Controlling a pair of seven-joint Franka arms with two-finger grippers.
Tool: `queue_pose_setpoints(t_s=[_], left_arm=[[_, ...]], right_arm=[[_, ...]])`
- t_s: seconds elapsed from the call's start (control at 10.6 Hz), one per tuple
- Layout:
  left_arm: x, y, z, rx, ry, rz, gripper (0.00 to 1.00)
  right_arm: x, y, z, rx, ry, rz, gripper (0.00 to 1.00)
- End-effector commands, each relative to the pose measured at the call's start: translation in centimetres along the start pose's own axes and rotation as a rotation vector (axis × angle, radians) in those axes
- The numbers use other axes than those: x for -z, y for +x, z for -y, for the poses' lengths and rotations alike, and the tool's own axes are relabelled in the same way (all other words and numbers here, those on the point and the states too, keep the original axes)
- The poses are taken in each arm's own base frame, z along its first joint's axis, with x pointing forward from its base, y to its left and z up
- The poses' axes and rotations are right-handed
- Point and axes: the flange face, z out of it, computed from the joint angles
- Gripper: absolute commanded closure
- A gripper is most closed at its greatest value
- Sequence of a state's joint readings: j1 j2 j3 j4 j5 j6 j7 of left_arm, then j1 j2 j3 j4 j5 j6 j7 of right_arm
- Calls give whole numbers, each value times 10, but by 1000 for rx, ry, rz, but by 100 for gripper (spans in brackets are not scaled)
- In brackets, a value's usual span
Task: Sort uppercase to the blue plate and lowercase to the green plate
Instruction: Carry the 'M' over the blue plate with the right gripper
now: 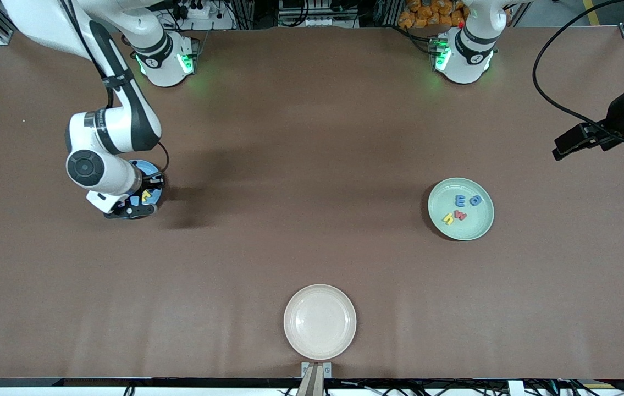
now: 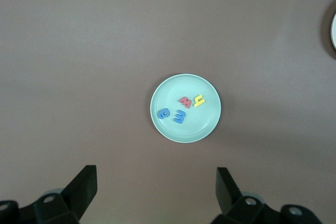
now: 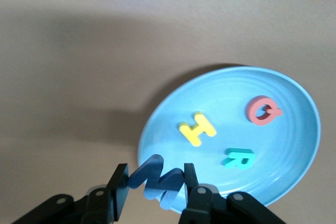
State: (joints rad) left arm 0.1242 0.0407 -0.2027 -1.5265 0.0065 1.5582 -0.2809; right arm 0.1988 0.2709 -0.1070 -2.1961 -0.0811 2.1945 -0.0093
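My right gripper (image 3: 155,182) is shut on the blue W (image 3: 157,178), holding it flat just over the rim of the blue plate (image 3: 286,145). On that plate lie the yellow H (image 3: 197,128), the red Q (image 3: 262,110) and the teal R (image 3: 239,158). In the front view the right arm hides most of the blue plate (image 1: 147,166). The green plate (image 1: 460,209) holds the blue m (image 1: 460,200), a blue p/q shape (image 1: 475,201), the red w (image 1: 459,215) and the yellow h (image 1: 448,219). My left gripper (image 2: 156,190) waits open and empty high over the table, looking down on the green plate (image 2: 185,129).
A cream plate (image 1: 320,322) with nothing on it sits near the table's front edge, midway between the two arms. The brown table top (image 1: 301,181) stretches wide between the plates.
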Motion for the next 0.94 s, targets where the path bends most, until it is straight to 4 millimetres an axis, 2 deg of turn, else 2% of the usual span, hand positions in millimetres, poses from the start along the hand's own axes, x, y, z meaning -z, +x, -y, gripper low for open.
queue_pose_setpoints(t_s=[0.0, 0.38, 0.66, 0.85], left_arm=[[4, 0, 1, -14, -24, 10, 0], [5, 0, 1, -14, -24, 8, 0], [6, -1, 2, -13, -24, 7, 0], [5, -1, 2, -13, -24, 8, 0]], right_arm=[[-6, -18, -45, 59, 1, -30, 63], [-44, -40, -53, 41, 27, -14, 62], [-49, -45, -54, 29, 40, 0, 58], [-51, -45, -55, 6, 56, 2, 38]])
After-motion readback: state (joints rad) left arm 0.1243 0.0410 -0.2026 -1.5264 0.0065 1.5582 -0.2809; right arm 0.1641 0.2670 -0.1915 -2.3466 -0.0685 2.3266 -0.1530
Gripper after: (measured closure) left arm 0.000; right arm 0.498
